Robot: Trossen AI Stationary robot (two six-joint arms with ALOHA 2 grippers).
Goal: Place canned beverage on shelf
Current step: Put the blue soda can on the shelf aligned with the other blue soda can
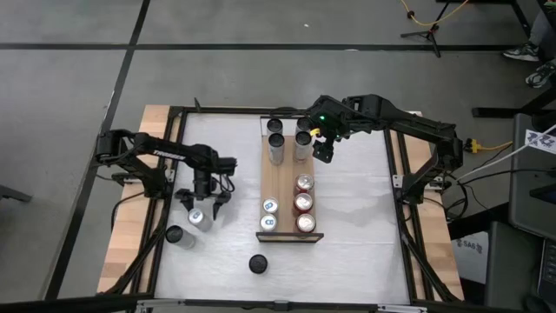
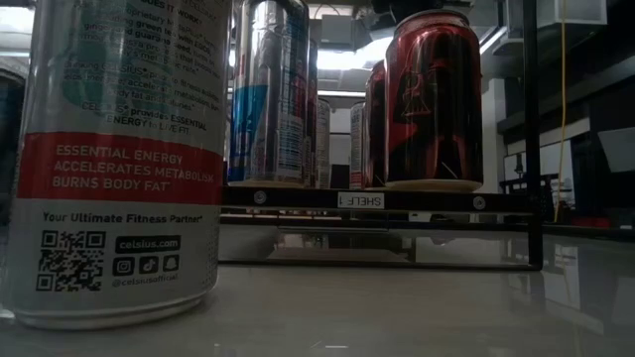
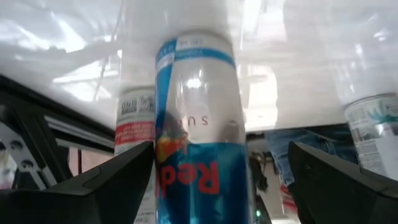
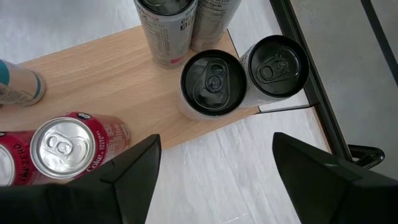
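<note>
A silver-and-blue Red Bull can (image 1: pixel 200 217) is on the white table left of the shelf (image 1: pixel 287 178). My left gripper (image 1: pixel 204 202) is open, with one finger on each side of the can (image 3: pixel 199 124). The shelf is a light-brown plank that carries several cans: silver ones at its far end (image 1: pixel 276 148), red (image 1: pixel 304 202) and blue-topped ones (image 1: pixel 268 215) at its near end. My right gripper (image 1: pixel 323 149) hangs open above the far half of the shelf (image 4: pixel 112 81), with nothing between its fingers (image 4: pixel 217 155). My left gripper stands open around the Red Bull can. One finger (image 3: pixel 118 180) lies close beside the can's side (image 3: pixel 160 168), and I cannot tell whether it touches. The other finger (image 3: pixel 329 180) is clear of the can.
A dark-topped can (image 1: pixel 180 235) stands just near-left of the Red Bull can. Another can (image 1: pixel 258 263) stands near the table's front edge and fills the low view's left as a white-and-red can (image 2: pixel 119 159). A black frame rail (image 1: pixel 165 187) borders the table.
</note>
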